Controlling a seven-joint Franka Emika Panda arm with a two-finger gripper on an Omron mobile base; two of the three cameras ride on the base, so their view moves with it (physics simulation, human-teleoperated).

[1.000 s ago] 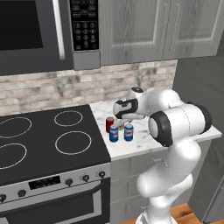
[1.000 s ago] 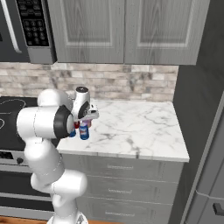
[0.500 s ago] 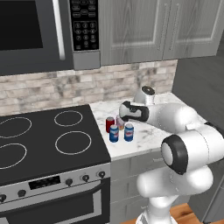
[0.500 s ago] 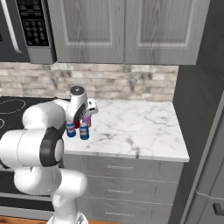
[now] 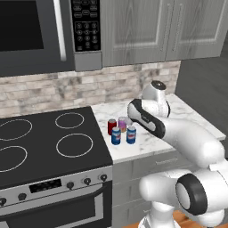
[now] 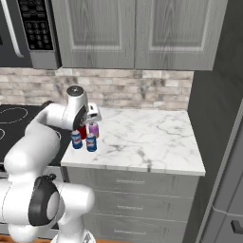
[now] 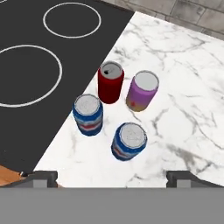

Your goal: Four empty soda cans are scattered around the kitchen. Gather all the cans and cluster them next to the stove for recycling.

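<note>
Four soda cans stand upright in a tight cluster on the marble counter just right of the stove point(image 5: 53, 142): a red can point(image 7: 110, 82), a pink-purple can point(image 7: 142, 91) and two blue cans point(image 7: 88, 114) point(image 7: 129, 141). In the left base view the red can point(image 5: 111, 126) and pink-purple can point(image 5: 122, 123) stand behind the blue pair point(image 5: 116, 136) point(image 5: 131, 134). My gripper point(image 7: 113, 177) hangs above the cluster, looking down on it. It is open wide with nothing between its fingers. Its hand point(image 6: 90, 114) hovers over the cans point(image 6: 91, 142), apart from them.
The black cooktop point(image 7: 43, 52) with white ring burners borders the cans on one side. Marble counter point(image 6: 142, 137) stretches right to a dark tall panel point(image 6: 223, 118). A microwave point(image 5: 40, 31) and grey wall cabinets point(image 5: 147, 26) hang above.
The jaws have spread wider and the hand has lifted up off the cans. The arm's elbow has swung out and down. The cans stand where they were.
</note>
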